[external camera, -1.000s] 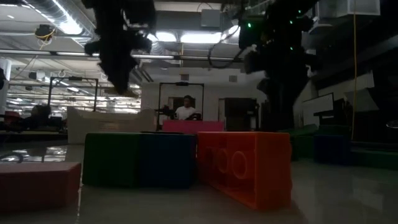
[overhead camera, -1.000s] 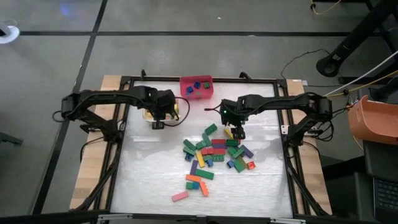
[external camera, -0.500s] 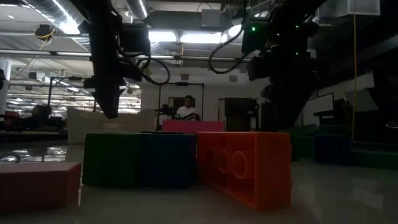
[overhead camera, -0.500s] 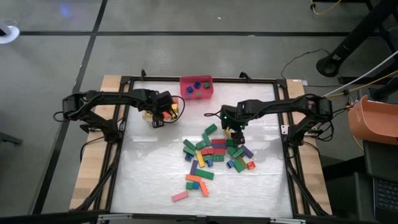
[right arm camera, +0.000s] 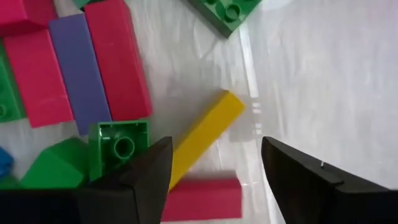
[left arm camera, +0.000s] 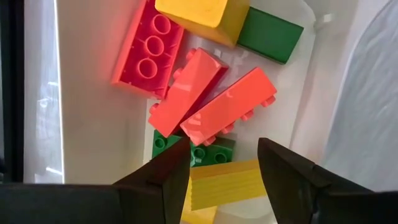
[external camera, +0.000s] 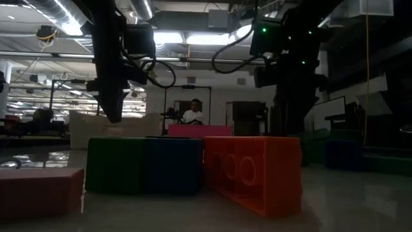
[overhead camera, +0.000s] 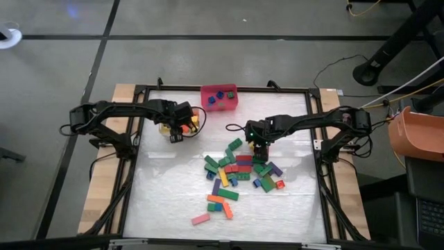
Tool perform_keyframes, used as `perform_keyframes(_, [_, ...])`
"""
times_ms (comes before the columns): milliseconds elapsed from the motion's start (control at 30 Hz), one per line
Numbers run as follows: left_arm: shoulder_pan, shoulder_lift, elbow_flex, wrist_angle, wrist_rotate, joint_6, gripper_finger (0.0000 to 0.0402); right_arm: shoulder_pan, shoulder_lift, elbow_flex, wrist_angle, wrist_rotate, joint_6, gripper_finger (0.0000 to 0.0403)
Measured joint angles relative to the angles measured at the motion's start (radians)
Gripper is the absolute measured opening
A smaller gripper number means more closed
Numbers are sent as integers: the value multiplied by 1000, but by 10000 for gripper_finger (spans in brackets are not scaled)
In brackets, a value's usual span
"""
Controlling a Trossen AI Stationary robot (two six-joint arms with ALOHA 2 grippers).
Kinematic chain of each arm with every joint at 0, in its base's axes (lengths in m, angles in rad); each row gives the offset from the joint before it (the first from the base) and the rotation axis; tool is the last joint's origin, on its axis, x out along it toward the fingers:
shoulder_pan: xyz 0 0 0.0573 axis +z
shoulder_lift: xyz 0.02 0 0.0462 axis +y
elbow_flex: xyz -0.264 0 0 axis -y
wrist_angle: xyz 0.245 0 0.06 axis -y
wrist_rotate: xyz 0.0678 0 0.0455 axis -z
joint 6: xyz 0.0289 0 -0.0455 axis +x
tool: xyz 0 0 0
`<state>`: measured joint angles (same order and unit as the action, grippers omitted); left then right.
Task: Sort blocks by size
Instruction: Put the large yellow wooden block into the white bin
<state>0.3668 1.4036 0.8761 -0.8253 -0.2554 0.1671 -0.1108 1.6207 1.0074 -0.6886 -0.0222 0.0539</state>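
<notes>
Left gripper (left arm camera: 221, 171), fingers apart and empty, hangs over the white bin (overhead camera: 196, 129), which holds three red, three yellow and two green blocks (left arm camera: 227, 115). Right gripper (right arm camera: 214, 171), fingers apart, straddles one long yellow bar (right arm camera: 202, 137) at the edge of the table's block pile (overhead camera: 239, 170). Red bin (overhead camera: 219, 98): four small blocks.

A grey concrete floor (overhead camera: 208, 42), crossed by dark seam lines, surrounds the worktop (overhead camera: 173, 187), whose white surface sits in a black frame over pale wood edges. Beyond the worktop's far edge, the low view shows a large hall with bright ceiling strip lights (external camera: 71, 22), exposed ducts, and a seated person (external camera: 194, 113) far off.
</notes>
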Motion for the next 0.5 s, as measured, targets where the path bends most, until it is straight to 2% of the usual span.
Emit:
perform_keyframes(300, [0,0,0,0,0,-11,172,0,0,-106,146,-3,76,241])
perform_keyframes(400, [0,0,0,0,0,-11,172,0,0,-119,146,45,80,220])
perform_keyframes(500, [0,0,0,0,0,-34,172,0,0,-127,150,94,76,177])
